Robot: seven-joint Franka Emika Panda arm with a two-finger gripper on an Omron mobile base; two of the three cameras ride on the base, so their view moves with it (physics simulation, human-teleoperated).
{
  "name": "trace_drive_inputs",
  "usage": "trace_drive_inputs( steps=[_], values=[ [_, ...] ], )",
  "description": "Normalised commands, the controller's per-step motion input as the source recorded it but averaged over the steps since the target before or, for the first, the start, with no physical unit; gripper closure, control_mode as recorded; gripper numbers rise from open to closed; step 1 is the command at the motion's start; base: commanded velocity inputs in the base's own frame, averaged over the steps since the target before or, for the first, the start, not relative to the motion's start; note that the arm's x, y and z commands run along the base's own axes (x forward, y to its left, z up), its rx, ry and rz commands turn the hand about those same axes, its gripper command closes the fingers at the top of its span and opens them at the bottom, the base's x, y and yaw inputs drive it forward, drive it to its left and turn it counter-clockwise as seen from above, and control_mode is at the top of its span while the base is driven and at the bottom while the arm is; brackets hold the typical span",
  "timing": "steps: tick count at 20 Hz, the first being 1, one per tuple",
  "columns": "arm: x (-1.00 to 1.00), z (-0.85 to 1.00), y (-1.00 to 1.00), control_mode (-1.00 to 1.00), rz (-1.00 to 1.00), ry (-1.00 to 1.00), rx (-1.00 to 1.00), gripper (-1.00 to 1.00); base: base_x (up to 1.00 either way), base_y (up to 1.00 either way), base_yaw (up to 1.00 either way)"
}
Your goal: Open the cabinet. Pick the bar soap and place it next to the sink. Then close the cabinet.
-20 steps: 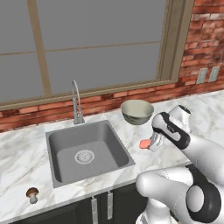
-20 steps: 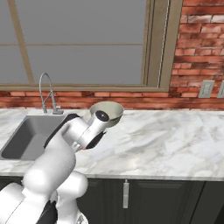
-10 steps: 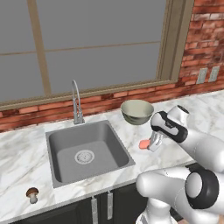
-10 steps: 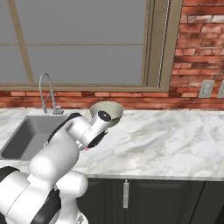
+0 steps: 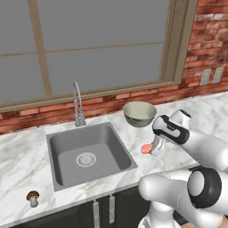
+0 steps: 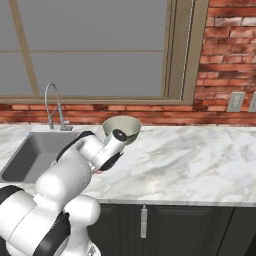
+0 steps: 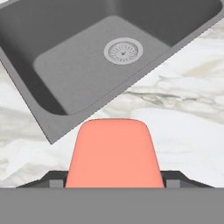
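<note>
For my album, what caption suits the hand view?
Claw carrying pink bar soap over the marble counter beside the sink.

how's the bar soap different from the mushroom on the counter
The bar soap is a flat salmon-pink bar; the mushroom is brown-capped with a pale stem. The soap sits between the gripper's fingers right of the sink; the mushroom stands alone on its left. Both are small.

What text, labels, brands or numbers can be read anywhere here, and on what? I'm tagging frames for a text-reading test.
None: no readable text, label, brand or number in any view.
The bar soap between the fingers is plain, with no stamp.
The sink, bowl and wall outlets carry no markings.
</note>
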Motion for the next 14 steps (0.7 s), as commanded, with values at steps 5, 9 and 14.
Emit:
trace_drive_inputs(
  steps=[5, 9, 14],
  values=[
    [0.02, -0.07, 0.01, -1.0, 0.0, 0.0, 0.0, 1.0, 0.0, 0.0, 0.0],
    [0.06, -0.05, 0.0, -1.0, 0.0, -0.01, 0.0, 1.0, 0.0, 0.0, 0.0],
    [0.1, -0.09, 0.0, -1.0, 0.0, 0.0, 0.0, 1.0, 0.0, 0.0, 0.0]
  ],
)
